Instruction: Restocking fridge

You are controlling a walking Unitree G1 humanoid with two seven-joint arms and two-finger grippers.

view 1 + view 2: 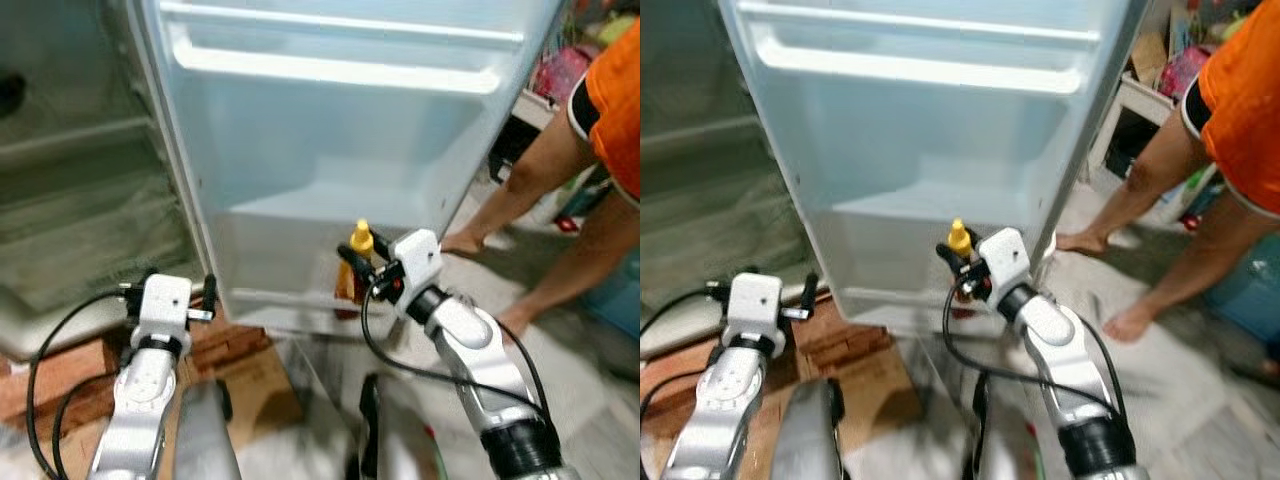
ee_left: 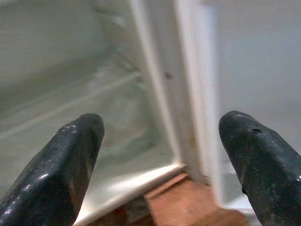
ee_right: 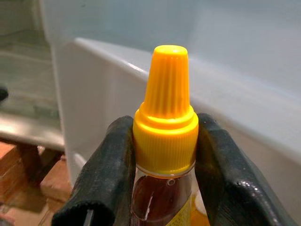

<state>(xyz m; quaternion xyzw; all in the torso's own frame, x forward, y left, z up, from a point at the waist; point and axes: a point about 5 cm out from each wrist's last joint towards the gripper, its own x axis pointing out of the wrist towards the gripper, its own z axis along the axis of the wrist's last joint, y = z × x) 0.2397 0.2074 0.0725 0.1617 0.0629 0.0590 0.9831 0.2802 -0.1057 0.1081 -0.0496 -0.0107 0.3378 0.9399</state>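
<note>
I'm pinching the bottle (image 3: 162,188) at its neck w/ my right claw (image 1: 365,268), center frame by the fridge door's (image 1: 330,130) bottom shelf (image 1: 270,250), left claw (image 2: 160,165) gaping empty; thin grip, so it's maybe tipping over the rim.

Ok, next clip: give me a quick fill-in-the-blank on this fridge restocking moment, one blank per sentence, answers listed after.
1. The right end effector is shut on a bottle with a ____ cap.
2. The bottle is held up in front of the lowest shelf of the open fridge ____.
3. The left end effector is ____ and holds nothing.
4. The person standing at the robot's right wears ____ shorts.

Missing words: yellow; door; open; orange
</note>
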